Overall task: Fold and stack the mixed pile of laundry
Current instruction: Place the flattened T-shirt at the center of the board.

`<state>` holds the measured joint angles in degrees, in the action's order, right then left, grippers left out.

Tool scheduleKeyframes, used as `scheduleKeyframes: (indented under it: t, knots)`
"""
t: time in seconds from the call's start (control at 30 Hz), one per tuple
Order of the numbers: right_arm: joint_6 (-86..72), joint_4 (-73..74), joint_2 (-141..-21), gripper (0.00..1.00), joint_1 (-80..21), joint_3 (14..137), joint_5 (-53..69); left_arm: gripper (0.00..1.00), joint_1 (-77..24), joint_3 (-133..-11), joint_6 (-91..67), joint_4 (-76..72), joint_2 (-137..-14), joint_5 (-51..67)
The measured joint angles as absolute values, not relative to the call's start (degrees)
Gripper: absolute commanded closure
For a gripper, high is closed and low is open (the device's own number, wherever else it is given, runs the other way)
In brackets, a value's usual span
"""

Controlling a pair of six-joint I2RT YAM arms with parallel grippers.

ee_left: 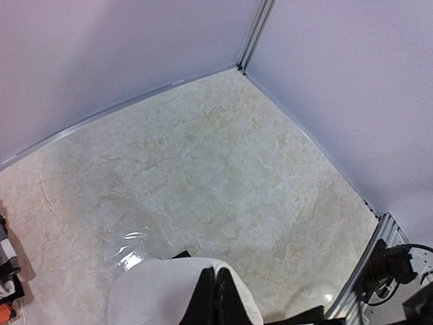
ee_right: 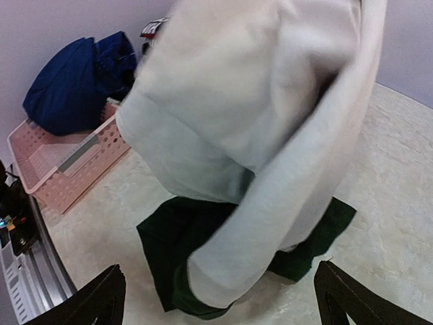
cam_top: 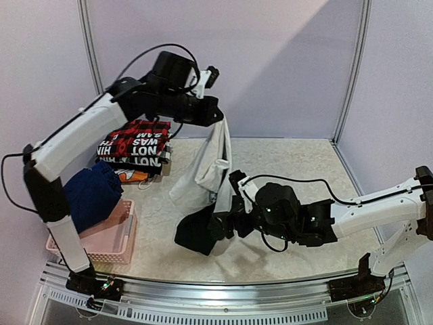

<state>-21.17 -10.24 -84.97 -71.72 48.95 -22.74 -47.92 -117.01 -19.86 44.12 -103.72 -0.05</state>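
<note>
My left gripper (cam_top: 218,116) is shut on the top edge of a white garment (cam_top: 206,166) and holds it high, so it hangs to the table. Its dark lower part (cam_top: 196,233) lies bunched on the table. In the left wrist view the shut fingers (ee_left: 216,298) pinch white cloth (ee_left: 155,291). My right gripper (cam_top: 226,220) is open and empty, low beside the dark part. In the right wrist view its jaws stand wide apart (ee_right: 220,298) before the hanging white garment (ee_right: 250,101) and the dark cloth (ee_right: 169,237).
A folded stack with red-and-black plaid and printed cloth (cam_top: 139,145) sits at the back left. A navy piece (cam_top: 95,193) lies on the pink lattice basket (cam_top: 108,247) at the front left; both show in the right wrist view, the basket (ee_right: 61,169) under the navy piece (ee_right: 74,81).
</note>
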Motion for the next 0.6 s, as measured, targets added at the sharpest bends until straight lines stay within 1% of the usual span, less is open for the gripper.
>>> scheduleKeyframes:
  t: [0.2, 0.3, 0.37, 0.4, 0.47, 0.5, 0.6]
  knots:
    - [-25.2, -8.1, -78.9, 0.02, -71.7, 45.3, -28.5, 1.00, -43.9, -130.2, -18.2, 44.8, -127.3, 7.6]
    - [-26.4, -7.7, -77.3, 0.02, -71.7, 44.7, -29.9, 0.93, -41.8, -133.2, -17.5, 45.6, -136.9, 10.8]
    - [-26.8, -7.5, -77.0, 0.02, -71.7, 44.4, -30.2, 0.82, -40.6, -133.3, -17.4, 46.5, -140.6, 12.0]
    - [-27.0, -7.2, -77.0, 0.02, -71.7, 44.3, -30.3, 0.74, -40.1, -133.3, -17.3, 47.1, -141.5, 12.4]
    - [-27.1, -6.6, -77.0, 0.02, -71.7, 44.2, -30.3, 0.56, -39.4, -133.3, -16.9, 48.6, -142.4, 12.9]
    - [-27.2, -6.5, -77.0, 0.02, -71.7, 44.2, -30.3, 0.45, -39.1, -133.2, -16.4, 49.0, -142.4, 13.0]
    - [-27.4, -6.3, -77.1, 0.02, -71.7, 44.2, -30.3, 0.20, -38.6, -130.5, -16.0, 48.3, -138.8, 12.4]
